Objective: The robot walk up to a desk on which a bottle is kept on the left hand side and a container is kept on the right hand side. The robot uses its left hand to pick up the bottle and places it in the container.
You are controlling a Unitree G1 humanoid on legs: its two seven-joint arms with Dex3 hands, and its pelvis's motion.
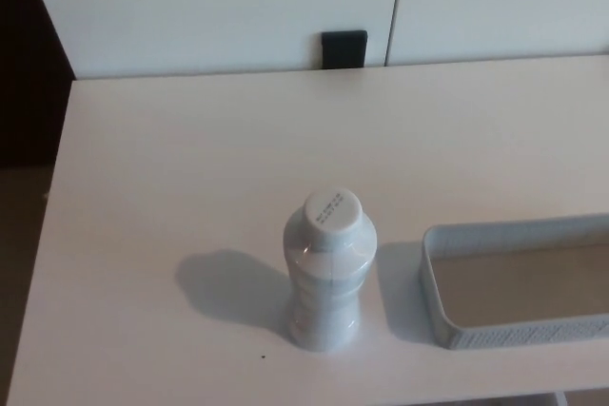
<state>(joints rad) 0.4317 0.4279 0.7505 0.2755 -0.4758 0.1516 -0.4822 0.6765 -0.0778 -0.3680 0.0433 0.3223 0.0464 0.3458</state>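
Head view shows neither hand of the robot, so their state cannot be told, while the white bottle (328, 271) stands upright near the front edge of the table (190, 140), just left of the pale container (447, 316) and apart from it.

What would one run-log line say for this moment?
bottle: upright on desk | container: right of bottle, empty | hands: not in view
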